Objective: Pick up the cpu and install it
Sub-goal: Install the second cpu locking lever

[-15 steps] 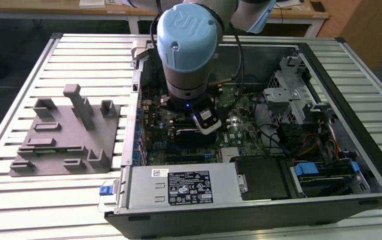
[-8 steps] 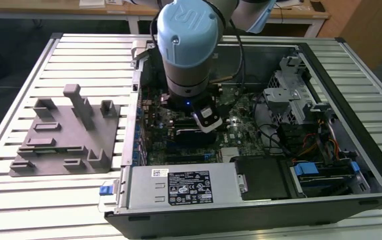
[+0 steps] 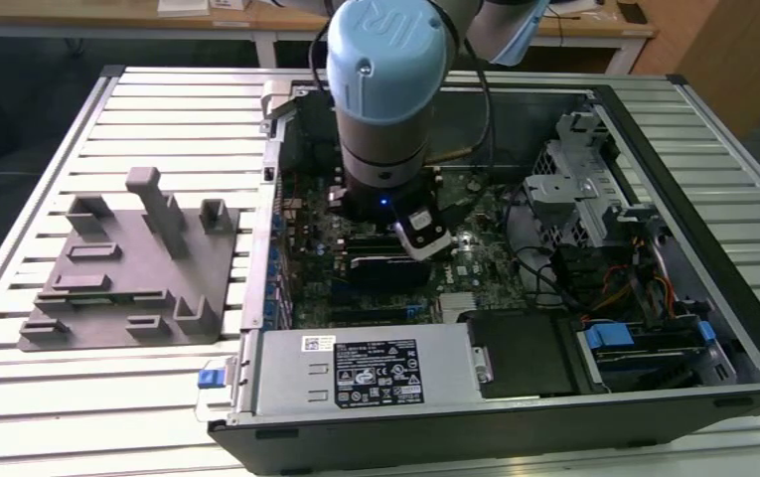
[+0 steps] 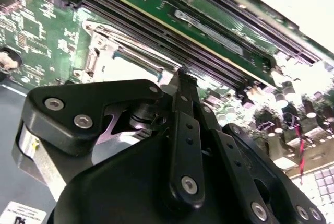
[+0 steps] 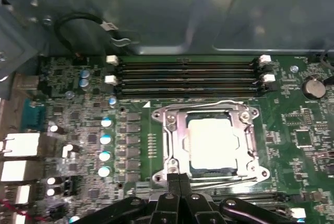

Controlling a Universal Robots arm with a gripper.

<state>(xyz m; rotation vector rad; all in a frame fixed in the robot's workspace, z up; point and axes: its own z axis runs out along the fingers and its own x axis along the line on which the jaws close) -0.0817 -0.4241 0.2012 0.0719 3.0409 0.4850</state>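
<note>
The cpu (image 5: 213, 139), a pale silver square, lies flat inside the metal-framed socket (image 5: 172, 135) on the green motherboard (image 5: 292, 125). In the second wrist view a pale part of the cpu (image 4: 128, 70) shows past the black finger links. My gripper (image 5: 179, 180) hovers just beside the socket's edge, its two black fingertips pressed together with nothing between them. The same shut tips (image 4: 182, 78) show in the second wrist view. In the exterior view the arm reaches down into the open computer case (image 3: 751, 328), with the gripper (image 3: 393, 227) low over the board's middle.
Black memory slots (image 5: 188, 75) run along one side of the socket. A grey plastic block with upright tabs (image 3: 128, 268) sits on the slatted table at the exterior view's left. A power supply (image 3: 367, 368), drive cage (image 3: 578, 189) and cables (image 3: 632, 288) crowd the case.
</note>
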